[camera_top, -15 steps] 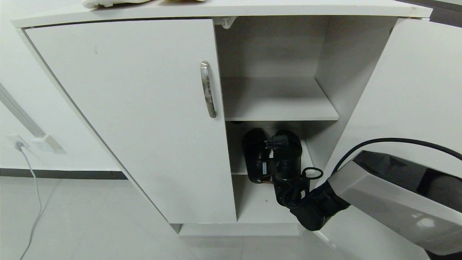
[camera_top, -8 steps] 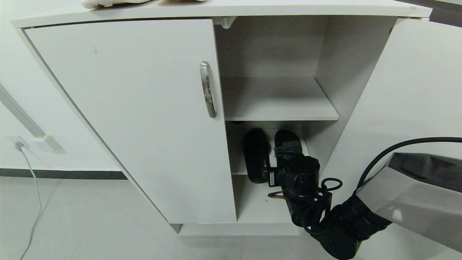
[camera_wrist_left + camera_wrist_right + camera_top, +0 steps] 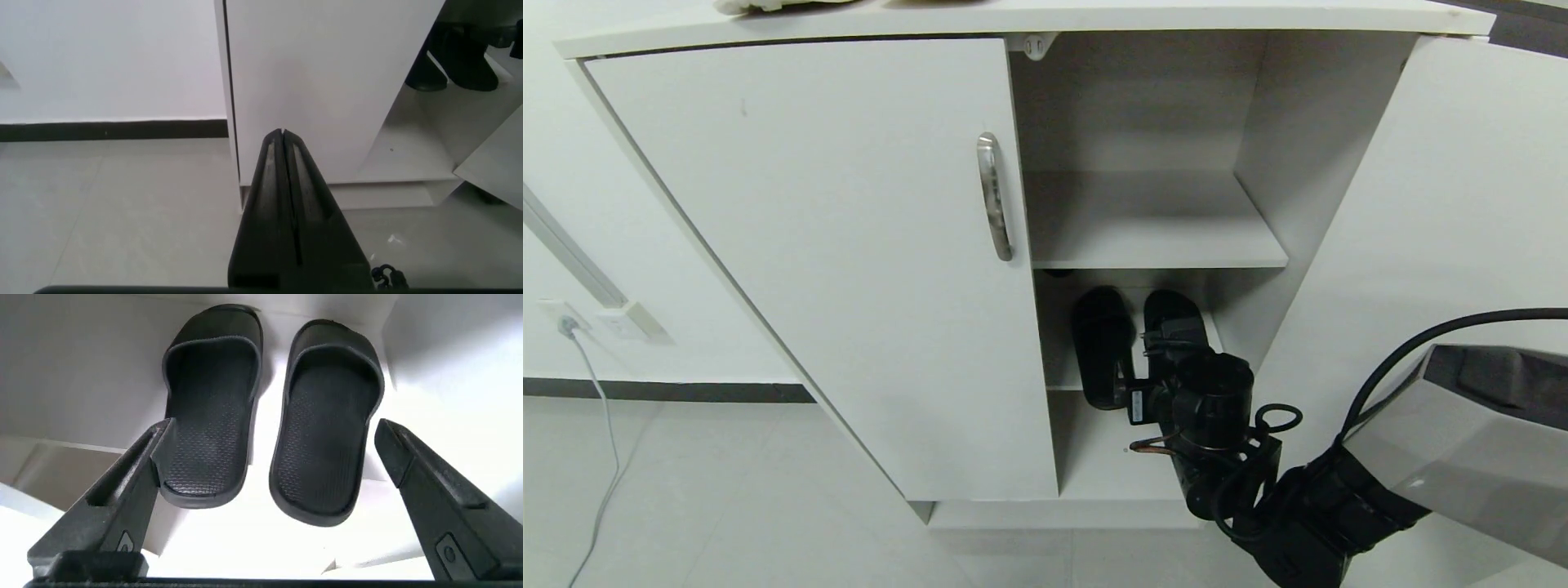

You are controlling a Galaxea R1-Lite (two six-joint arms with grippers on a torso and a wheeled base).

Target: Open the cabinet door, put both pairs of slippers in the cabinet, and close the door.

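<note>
A pair of black slippers [image 3: 1103, 339] lies side by side, toes inward, on the lower shelf [image 3: 1058, 380] of the white cabinet. In the right wrist view both slippers [image 3: 208, 416] are in plain sight. My right gripper [image 3: 1164, 347] hovers just in front of them at the shelf's edge, open and empty, with its fingers [image 3: 139, 474] spread wider than the pair. My left gripper [image 3: 282, 139] is shut on nothing and hangs low over the floor, facing the closed left door [image 3: 327, 73]. Something cream-coloured [image 3: 776, 5] lies on the cabinet top.
The right door [image 3: 1437, 212] stands swung open beside my right arm. The left door [image 3: 809, 245] is closed, with a metal handle [image 3: 994, 196]. The upper shelf [image 3: 1152, 220] is bare. A grey cable [image 3: 600, 457] hangs from a wall socket at the left, over tiled floor [image 3: 727, 506].
My right gripper has drawn back out of the cabinet, toward the front and right. The black slippers stay on the lower shelf.
</note>
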